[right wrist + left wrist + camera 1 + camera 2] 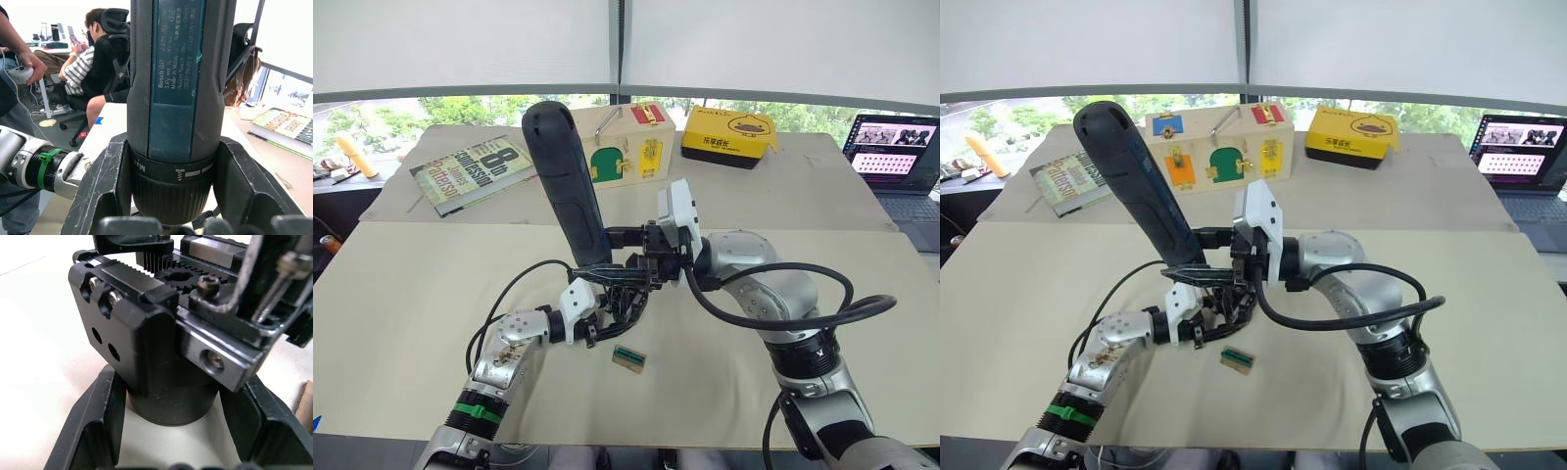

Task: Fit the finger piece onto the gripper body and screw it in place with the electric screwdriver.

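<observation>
The left gripper [597, 315] sat low over the table [431, 294], its two black fingers [95, 426] spread just wide enough to clasp the round base of the gripper body [161, 357]; in the left wrist view both fingers flanked that dark cylinder closely, touching or all but touching its sides. The gripper body [625, 292] stood upright in that grasp, its toothed linkage and screw heads on top. A small green-and-tan block [628, 358] lay on the table just beside the gripper body, nearer the robot.

Directly above the gripper body rose the electric screwdriver [566, 181], tilted with its rounded end up and away and its bit end down at the linkage. The right gripper [651, 257] pinched the screwdriver's lower barrel, one finger [105, 181] pressed on each side.

Whether the finger piece was seated on the gripper body could not be told.
</observation>
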